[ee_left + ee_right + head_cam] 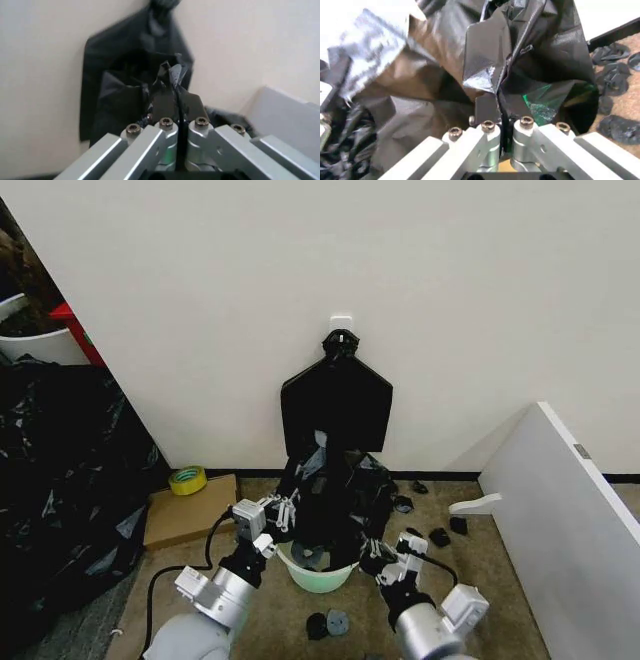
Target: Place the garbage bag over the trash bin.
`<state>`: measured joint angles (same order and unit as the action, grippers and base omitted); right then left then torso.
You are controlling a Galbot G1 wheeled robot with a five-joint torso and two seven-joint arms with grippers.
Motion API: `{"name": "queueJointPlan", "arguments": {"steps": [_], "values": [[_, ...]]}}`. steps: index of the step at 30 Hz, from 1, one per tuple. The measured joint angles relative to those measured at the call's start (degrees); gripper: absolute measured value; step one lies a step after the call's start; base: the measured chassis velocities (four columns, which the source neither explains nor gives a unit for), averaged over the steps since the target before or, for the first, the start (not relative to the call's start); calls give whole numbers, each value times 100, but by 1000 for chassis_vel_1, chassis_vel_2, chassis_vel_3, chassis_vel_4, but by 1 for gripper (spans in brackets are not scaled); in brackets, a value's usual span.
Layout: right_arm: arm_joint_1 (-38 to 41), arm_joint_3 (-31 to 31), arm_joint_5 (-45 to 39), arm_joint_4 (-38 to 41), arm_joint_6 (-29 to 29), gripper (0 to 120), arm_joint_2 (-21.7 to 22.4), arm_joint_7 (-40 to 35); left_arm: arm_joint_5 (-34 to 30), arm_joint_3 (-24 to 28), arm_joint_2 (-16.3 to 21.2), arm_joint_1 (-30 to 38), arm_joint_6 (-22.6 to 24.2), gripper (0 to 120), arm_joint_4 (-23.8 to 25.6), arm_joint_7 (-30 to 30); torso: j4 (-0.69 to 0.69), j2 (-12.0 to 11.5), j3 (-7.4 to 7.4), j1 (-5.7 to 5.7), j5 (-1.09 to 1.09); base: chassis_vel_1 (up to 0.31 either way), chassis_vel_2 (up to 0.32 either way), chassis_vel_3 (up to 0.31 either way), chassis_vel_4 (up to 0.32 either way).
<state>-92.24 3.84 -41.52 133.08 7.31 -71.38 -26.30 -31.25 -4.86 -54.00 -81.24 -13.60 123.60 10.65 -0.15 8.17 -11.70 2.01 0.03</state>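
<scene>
1. Holding the garbage bag (335,495) from both sides, I have it bunched over the trash bin (318,572), which stands on the floor just in front of the wall; its pale green lower part shows below the black film.
2. My left gripper (283,512) is at the bag's left edge, and in the left wrist view its fingers (164,104) are pressed together with a crinkled tuft of film pinched between them.
3. My right gripper (385,552) is at the bag's right side, low near the bin's rim. In the right wrist view its fingers (486,109) are closed on a fold of the film, with green showing through the plastic just beside them.
4. A flat black bundle (336,408) hangs from a wall hook (341,325) right behind the work. I judge the loose film could snag on it if I lift or spread too far back.
5. The film is thin and glossy, so either pinch could slip or tear it if I pull the two sides apart unevenly.
6. The bin looks light, so dragging the bag down on one side alone could tip or slide it away from me.
7. Small dark scraps (328,623) lie on the floor nearby, apart from the bin.
</scene>
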Motion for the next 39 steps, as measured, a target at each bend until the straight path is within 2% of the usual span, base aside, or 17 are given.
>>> {"name": "queueJointPlan", "arguments": {"steps": [4,10,12,18,31,39], "values": [[169,0,164,-486,-107,0,-133,-42,-12,112,-230,227,-7,0,-539,87,0,0,0,0,1,0,0,0,0],[59,35,498,-758,-163,0,-166,-166,-37,191,-435,355,41,0,-853,207,-1,0,0,0,0,0,0,0,0],[25,57,583,-771,-130,0,-151,-196,-35,196,-447,342,52,0,-865,228,-1,0,0,0,0,0,0,0,0],[-183,109,997,-748,447,0,-42,-423,111,163,-452,-91,153,0,-837,555,0,0,0,0,0,0,0,0,0],[-257,-102,1166,-723,854,0,-57,-598,600,-23,-407,-1345,360,0,-564,1026,0,0,0,-1,-1,0,0,0,0],[-263,-200,1199,-889,1161,0,-65,-630,591,-101,-317,-1601,388,0,-518,1130,0,0,1,-1,0,0,0,0,0]]}}
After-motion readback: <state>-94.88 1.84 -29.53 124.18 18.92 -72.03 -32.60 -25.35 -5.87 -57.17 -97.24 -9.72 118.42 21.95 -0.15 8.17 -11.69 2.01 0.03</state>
